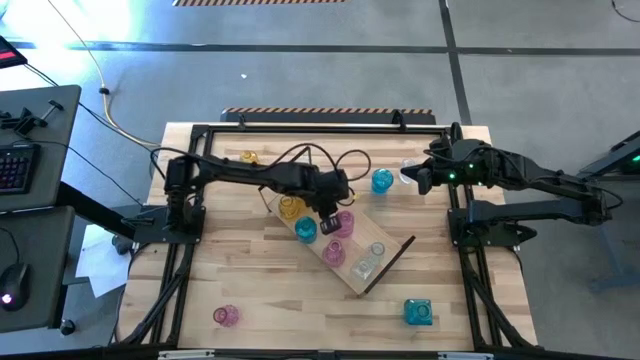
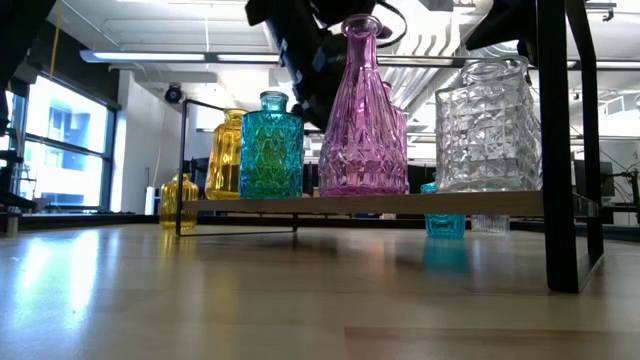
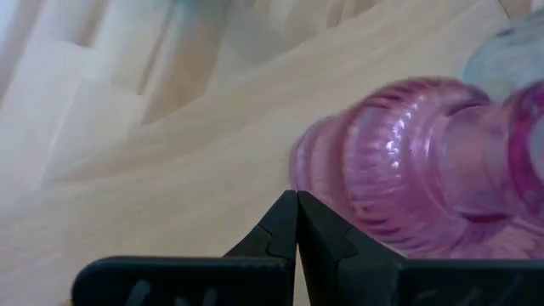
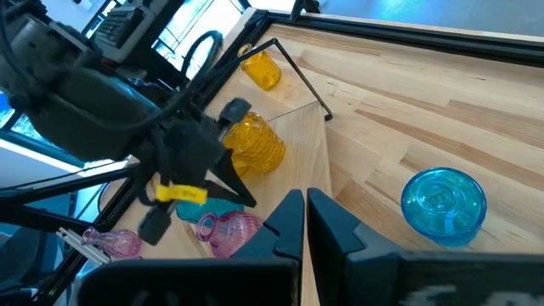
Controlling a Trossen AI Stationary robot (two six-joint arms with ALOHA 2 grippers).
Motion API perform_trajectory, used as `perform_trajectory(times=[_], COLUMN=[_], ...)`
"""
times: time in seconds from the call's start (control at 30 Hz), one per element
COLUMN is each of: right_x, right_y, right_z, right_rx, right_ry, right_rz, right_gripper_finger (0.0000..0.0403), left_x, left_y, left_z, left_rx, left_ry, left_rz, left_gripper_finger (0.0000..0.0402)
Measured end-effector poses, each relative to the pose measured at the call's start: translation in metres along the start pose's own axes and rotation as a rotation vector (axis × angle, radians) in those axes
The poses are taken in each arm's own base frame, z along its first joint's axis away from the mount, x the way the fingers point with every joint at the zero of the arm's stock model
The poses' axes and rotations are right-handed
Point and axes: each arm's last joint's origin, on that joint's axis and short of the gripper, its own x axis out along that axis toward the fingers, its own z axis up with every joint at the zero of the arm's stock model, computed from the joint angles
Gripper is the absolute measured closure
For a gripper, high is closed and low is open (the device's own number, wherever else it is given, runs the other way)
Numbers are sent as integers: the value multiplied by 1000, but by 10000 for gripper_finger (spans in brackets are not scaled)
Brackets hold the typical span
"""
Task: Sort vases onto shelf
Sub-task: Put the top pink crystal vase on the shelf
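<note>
The shelf (image 1: 392,256) lies slantwise on the table's middle and carries several vases standing upright: yellow (image 1: 292,207), teal (image 1: 305,230), two pink (image 1: 343,222) and one clear (image 1: 372,258). My left gripper (image 1: 329,216) is shut and slants down over the shelf, right beside the ribbed pink vase (image 3: 408,161). In the low view it hangs dark behind the tall pink vase (image 2: 362,120). My right gripper (image 1: 421,179) is shut and empty, waiting above the table's far right. My left gripper's shut fingertips (image 3: 297,212) stand close against the ribbed body (image 3: 340,170) of the pink vase, coming from above at a slant. I cannot tell whether they touch it. The vase stands upright on the shelf.
Loose vases stand on the table: yellow (image 1: 248,158) at the far left, teal (image 1: 382,181) and clear (image 1: 408,168) at the far right, pink (image 1: 227,315) at the near left, teal (image 1: 417,312) at the near right. A black frame (image 1: 300,128) borders the tabletop.
</note>
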Motion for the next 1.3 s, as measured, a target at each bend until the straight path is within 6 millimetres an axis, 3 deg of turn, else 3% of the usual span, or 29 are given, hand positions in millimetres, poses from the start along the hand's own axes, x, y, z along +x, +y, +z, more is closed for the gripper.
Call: perform_trajectory(times=[0.87,1.3], right_x=[0,0], right_y=[0,0], right_z=[-1,-1], right_rx=[3,18], right_ry=[12,12], right_rz=[4,4], right_gripper_finger=[403,403], left_x=[2,2], left_y=[-10,-18], left_z=[6,4], left_rx=[19,20], left_ry=[-50,-52], left_rz=[-152,-148], left_gripper_finger=[401,401])
